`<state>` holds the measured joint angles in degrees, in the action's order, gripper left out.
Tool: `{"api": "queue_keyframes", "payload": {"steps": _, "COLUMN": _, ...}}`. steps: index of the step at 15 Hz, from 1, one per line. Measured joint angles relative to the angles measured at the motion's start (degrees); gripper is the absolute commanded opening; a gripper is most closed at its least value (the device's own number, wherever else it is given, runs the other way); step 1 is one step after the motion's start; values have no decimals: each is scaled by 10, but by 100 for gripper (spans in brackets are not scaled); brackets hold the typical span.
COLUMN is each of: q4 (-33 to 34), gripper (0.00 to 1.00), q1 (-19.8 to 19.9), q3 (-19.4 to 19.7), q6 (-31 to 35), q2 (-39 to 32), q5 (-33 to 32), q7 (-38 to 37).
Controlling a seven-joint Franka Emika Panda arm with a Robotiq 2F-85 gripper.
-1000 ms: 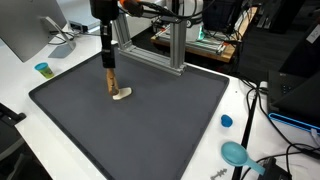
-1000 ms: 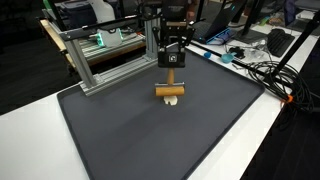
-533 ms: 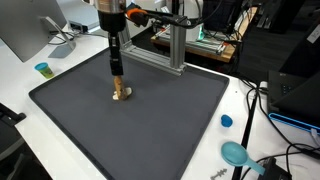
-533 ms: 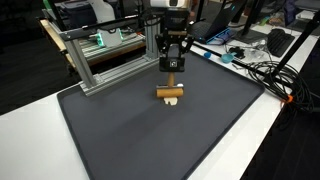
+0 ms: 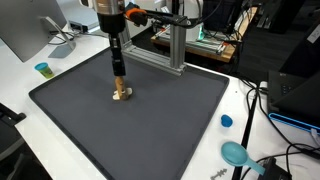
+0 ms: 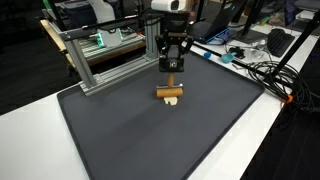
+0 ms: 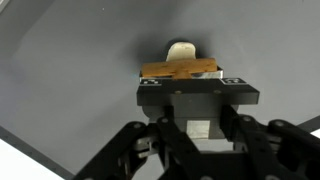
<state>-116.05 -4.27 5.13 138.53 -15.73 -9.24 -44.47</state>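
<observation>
A wooden roller (image 5: 123,93), a brown bar, is over a cream rounded piece that lies on the dark grey mat (image 5: 160,120). It also shows in an exterior view (image 6: 170,93) and in the wrist view (image 7: 181,68). My gripper (image 5: 118,70) holds it by the handle, pointing straight down; it shows in an exterior view (image 6: 172,66) and in the wrist view (image 7: 197,95). Its jaws stand about half open, with the roller's tan handle (image 6: 172,65) showing between the fingertips. Only the top of the handle is hidden by the fingers.
An aluminium frame (image 5: 175,45) stands at the mat's back edge, close behind the arm. A small cup (image 5: 42,69) and a monitor (image 5: 25,30) are off the mat on one side. A blue cap (image 5: 227,121), a teal scoop (image 5: 236,153) and cables (image 6: 255,65) lie off the other side.
Over the last second my gripper has come down with the wooden roller and shifted slightly sideways. Since half a second ago it has barely moved. The piece on the mat has stayed put.
</observation>
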Motion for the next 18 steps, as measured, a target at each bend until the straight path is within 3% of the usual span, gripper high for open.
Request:
{"api": "queue_keyframes", "payload": {"steps": 10, "q4": 15, "gripper": 21, "q1": 0, "q3": -5, "q6": -65, "q2": 0, "q5": 14, "q7": 69}}
{"api": "queue_keyframes", "payload": {"steps": 18, "q4": 13, "gripper": 21, "q1": 11, "q3": -6, "q6": -71, "q2": 16, "q5": 38, "q7": 105}}
